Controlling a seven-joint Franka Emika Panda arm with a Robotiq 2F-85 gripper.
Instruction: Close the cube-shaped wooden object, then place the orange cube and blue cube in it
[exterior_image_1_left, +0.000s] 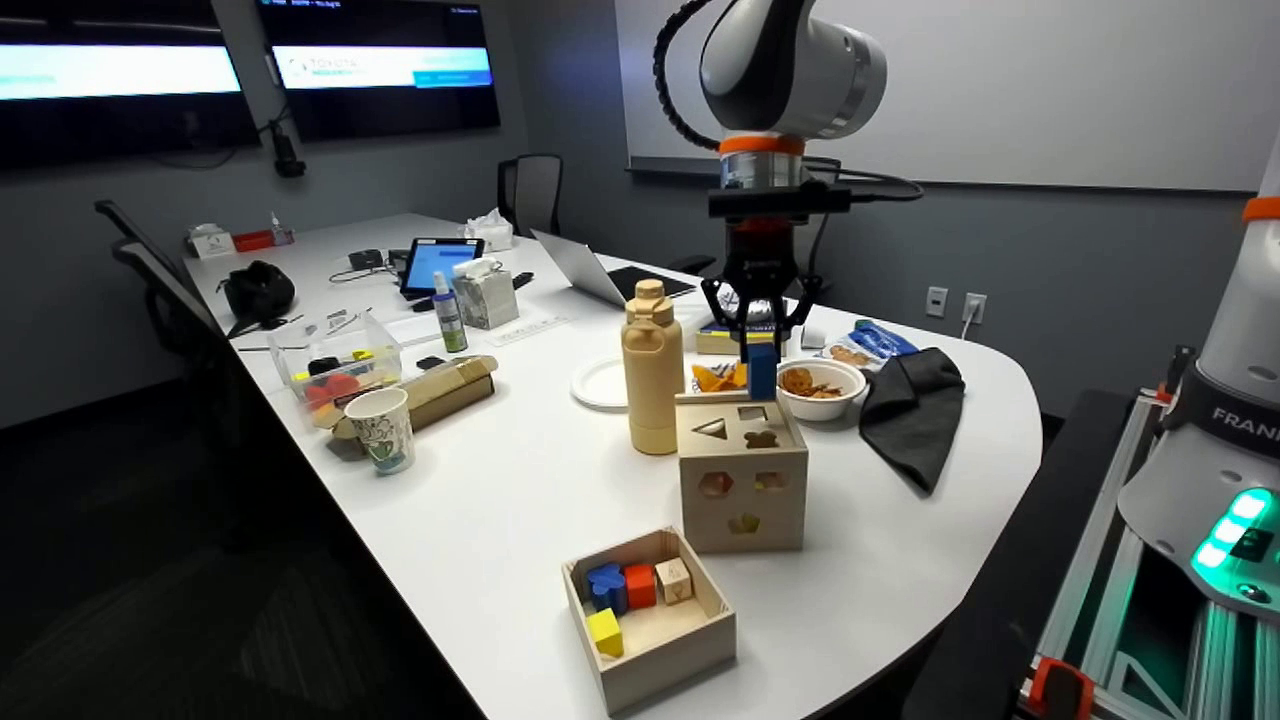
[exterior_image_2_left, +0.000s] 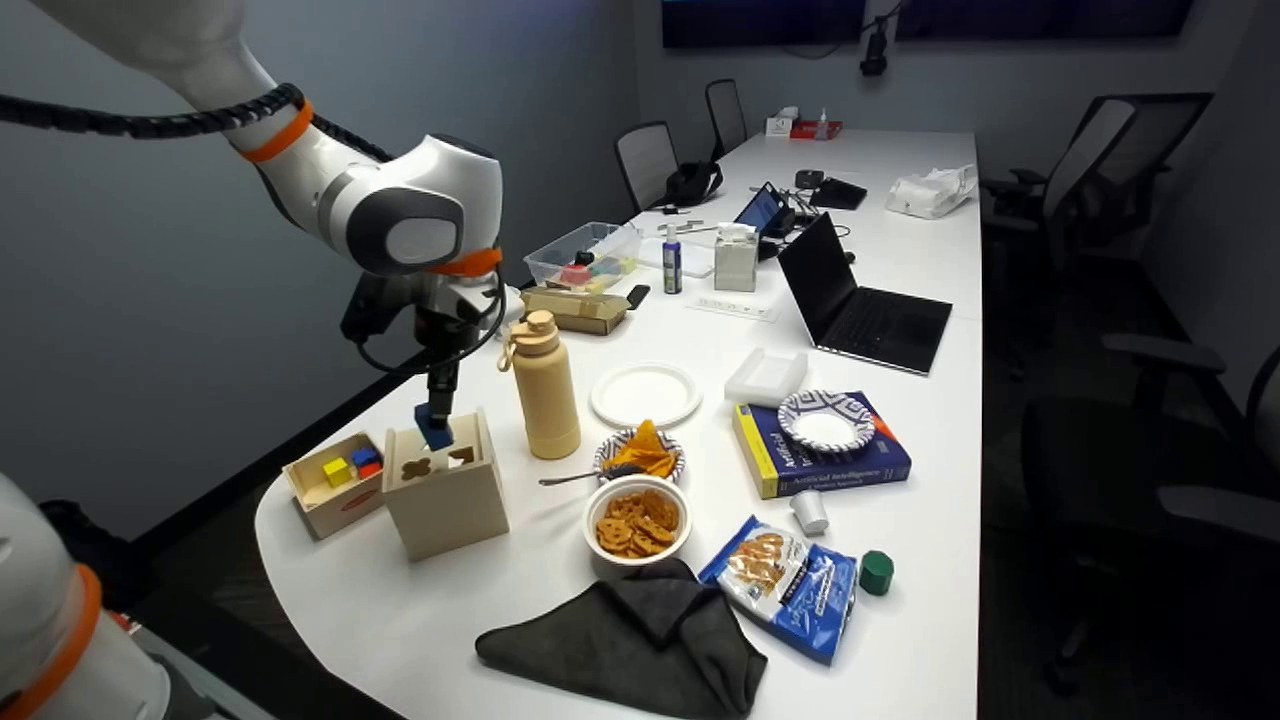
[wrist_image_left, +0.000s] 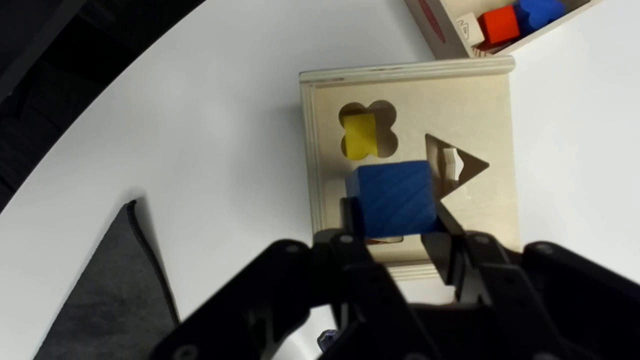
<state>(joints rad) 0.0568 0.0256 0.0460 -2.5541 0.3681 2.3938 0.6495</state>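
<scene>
Gripper (exterior_image_1_left: 760, 350), pinching the blue block (exterior_image_1_left: 762, 375) from both sides, hangs in an exterior view above the far right part of the wooden box (exterior_image_1_left: 742, 503), the block's long axis upright. Only this view shows the box's near face, with its three shaped holes (exterior_image_1_left: 715, 485). In an exterior view the blue block (exterior_image_2_left: 434, 428) slants over the box's top, upper end to the left, lower end to the right; whether it touches, I cannot tell. Only here a green block (exterior_image_2_left: 876, 572) shows, just right of the blue snack bag (exterior_image_2_left: 785, 585). In the wrist view the blue block shows a square-looking face, its sides nearly parallel to the box's, overlapping the edge of the triangular hole (wrist_image_left: 472, 166). Only here a yellow piece (wrist_image_left: 361, 136) shows through the four-lobed hole (wrist_image_left: 386, 125).
</scene>
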